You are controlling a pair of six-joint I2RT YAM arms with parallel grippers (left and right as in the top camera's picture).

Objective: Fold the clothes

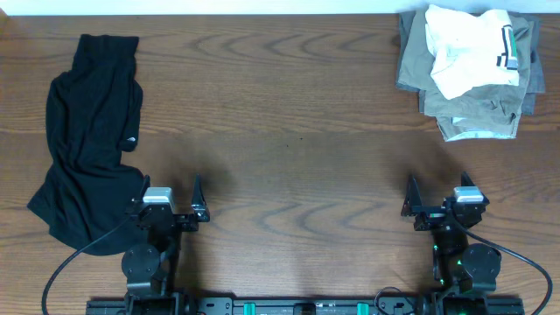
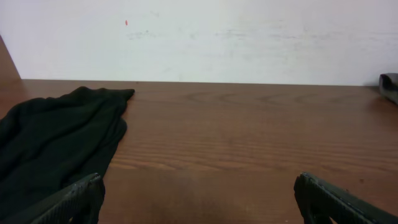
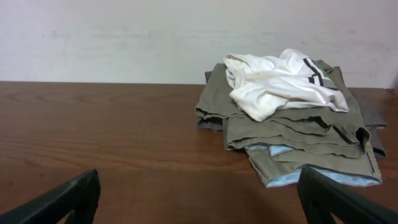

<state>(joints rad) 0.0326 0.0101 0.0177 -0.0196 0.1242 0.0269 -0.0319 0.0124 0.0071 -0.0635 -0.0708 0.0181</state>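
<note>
Black garment [image 1: 87, 149] crumpled at nine o'clock, tiny white logo [image 1: 131, 141] unreadable, left gripper [image 1: 169, 191] and right gripper [image 1: 437, 192] fingers spread wide

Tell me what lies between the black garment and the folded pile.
Only bare table separates black garment and folded pile, per the overhead view.

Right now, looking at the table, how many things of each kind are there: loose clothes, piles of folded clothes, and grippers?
Loose black garment: 1
pile of folded clothes, white piece on top: 1
Grippers, both open: 2 (left gripper, right gripper)
Total: 4
</note>
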